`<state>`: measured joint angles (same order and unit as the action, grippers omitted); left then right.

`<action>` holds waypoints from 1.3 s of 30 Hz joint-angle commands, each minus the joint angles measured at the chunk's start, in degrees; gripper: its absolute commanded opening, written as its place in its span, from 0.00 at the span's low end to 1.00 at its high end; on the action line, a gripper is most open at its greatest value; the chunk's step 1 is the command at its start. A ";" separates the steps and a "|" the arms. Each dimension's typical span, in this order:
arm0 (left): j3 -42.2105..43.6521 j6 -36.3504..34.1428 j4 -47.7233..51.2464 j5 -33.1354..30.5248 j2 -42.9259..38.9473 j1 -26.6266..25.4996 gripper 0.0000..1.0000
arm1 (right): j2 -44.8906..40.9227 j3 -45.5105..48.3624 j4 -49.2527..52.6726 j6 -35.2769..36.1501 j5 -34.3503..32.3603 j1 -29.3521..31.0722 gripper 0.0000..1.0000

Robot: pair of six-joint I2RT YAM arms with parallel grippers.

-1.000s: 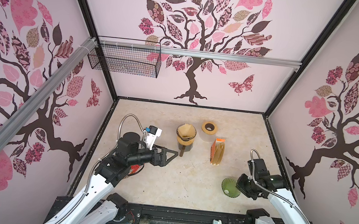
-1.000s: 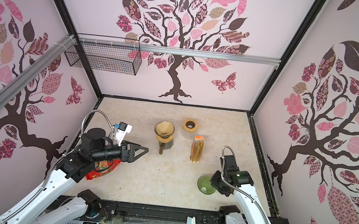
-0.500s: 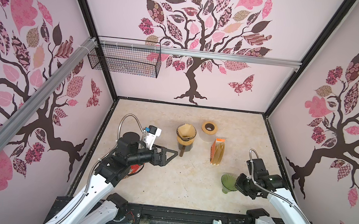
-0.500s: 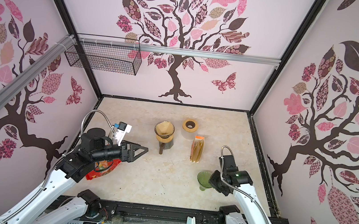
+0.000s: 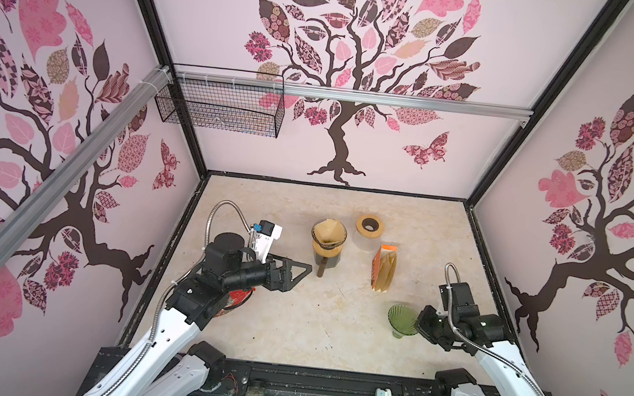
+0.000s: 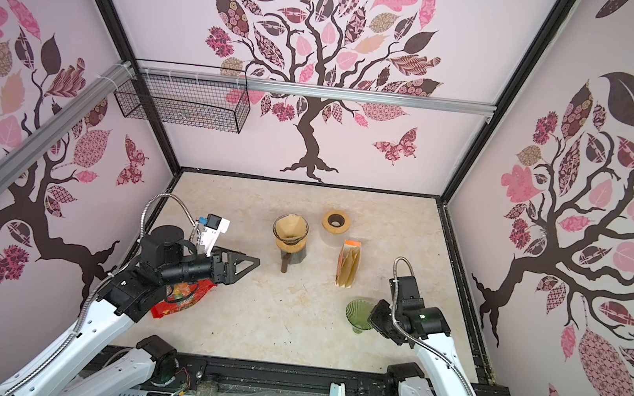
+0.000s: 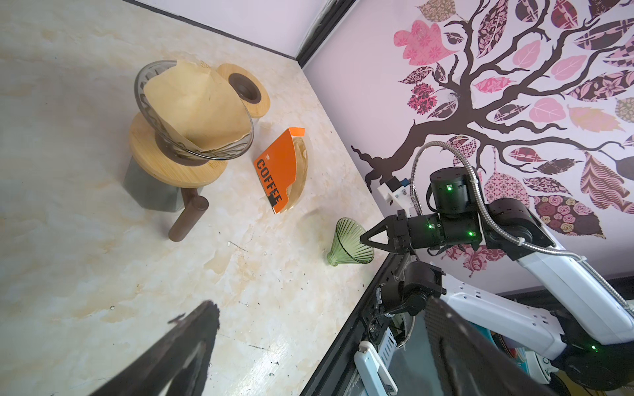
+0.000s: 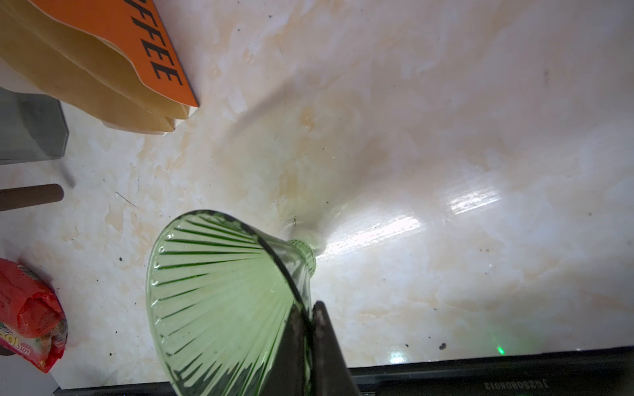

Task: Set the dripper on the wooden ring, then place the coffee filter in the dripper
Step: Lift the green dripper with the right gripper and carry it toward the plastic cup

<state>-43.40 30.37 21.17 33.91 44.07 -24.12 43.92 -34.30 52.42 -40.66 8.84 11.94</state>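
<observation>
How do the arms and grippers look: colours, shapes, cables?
The left arm and right arm have white links and black joints. A silver ribbed hose loops over each wrist. The left gripper and right gripper are black and triangular. A white mount with a blue part sits on the left wrist; small green lights glow on the right arm.

left tool [image 5: 299, 273]: jaws wide, aloft | right tool [image 5: 417, 323]: pinched closed, low
</observation>
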 commanded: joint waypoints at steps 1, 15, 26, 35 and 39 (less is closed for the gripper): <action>-0.96 -2.46 -0.44 -1.03 -0.27 0.30 0.97 | -1.16 -4.25 -0.83 2.01 -0.33 0.44 0.00; 0.11 -6.70 -0.78 -8.77 -2.82 0.43 0.97 | 1.24 -15.95 -10.70 2.47 3.05 0.41 0.00; 2.61 -6.38 -4.11 -12.88 -3.39 2.15 0.97 | 12.50 -30.04 -20.77 -2.59 0.15 0.39 0.00; 3.01 -5.26 -4.39 -16.24 -3.14 2.15 0.97 | 27.18 -43.15 -24.63 0.39 -1.79 0.36 0.00; 2.45 -5.03 -2.91 -18.60 -2.76 2.17 0.97 | 35.13 -51.33 -24.28 3.01 -3.51 0.37 0.00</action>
<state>-41.78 25.41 18.57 18.02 41.19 -22.15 74.85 -79.94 30.59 -40.21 7.25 11.97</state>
